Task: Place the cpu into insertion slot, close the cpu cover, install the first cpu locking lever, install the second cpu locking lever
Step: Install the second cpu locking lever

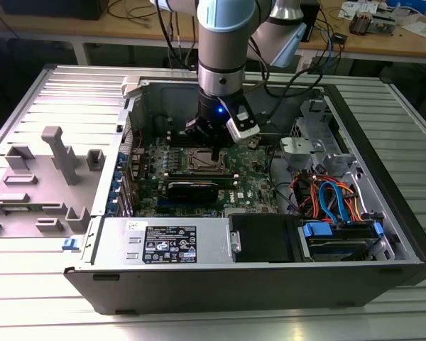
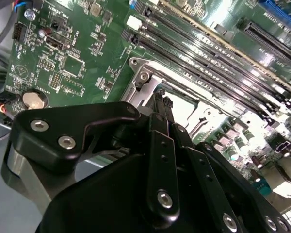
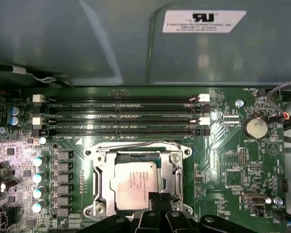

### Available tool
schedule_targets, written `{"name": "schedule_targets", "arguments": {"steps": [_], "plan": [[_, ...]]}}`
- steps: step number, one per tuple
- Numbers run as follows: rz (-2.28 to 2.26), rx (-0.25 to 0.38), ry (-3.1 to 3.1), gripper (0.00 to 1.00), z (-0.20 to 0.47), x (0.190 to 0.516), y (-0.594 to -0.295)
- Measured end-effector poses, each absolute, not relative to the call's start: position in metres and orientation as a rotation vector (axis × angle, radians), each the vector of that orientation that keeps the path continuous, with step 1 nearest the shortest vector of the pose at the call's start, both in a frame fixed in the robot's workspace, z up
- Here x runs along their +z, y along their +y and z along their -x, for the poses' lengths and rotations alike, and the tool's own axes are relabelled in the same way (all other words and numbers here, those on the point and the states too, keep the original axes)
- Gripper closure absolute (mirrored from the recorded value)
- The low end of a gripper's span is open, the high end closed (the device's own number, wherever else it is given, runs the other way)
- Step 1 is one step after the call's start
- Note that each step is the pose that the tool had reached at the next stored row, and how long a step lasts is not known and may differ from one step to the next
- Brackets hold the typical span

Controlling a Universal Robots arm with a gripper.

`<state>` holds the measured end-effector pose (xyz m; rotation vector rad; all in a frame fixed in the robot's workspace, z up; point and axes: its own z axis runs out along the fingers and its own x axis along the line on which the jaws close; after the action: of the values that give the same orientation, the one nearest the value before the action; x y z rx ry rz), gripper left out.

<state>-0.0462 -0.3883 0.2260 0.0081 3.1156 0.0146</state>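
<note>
The chip (image 3: 136, 182) lies in the socket (image 3: 104, 184), framed by the metal cover (image 3: 169, 177), inside the open computer case (image 1: 383, 177). The gripper (image 3: 160, 196) has its fingertips pressed together at the socket's edge, holding nothing.

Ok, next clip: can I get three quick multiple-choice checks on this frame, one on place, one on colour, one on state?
1. Where is the cpu?
A. On the grey tray outside the case
B. In the insertion slot
C. On the power supply

2. What colour is the motherboard?
A. Green
B. Red
C. Black

3. How does the cpu cover stand?
A. Swung upright
B. Taken off, lying on the case floor
C. Lowered flat around the chip

Answers:
1 B: in the first wrist view the cpu sits in the insertion slot.
2 A: the motherboard is green in every view.
3 C: the cpu cover lies flat, and the chip's top shows through its window.
</note>
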Motion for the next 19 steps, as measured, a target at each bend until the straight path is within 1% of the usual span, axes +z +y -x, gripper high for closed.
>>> {"name": "schedule_targets", "arguments": {"steps": [4,9,19], "plan": [[-0.008,0.008,3.116,0.89,0.046,0.243,-0.388],[-0.008,0.003,3.116,0.89,0.048,0.242,-0.395],[-0.008,-0.032,3.115,0.89,0.048,0.240,-0.410]]}}
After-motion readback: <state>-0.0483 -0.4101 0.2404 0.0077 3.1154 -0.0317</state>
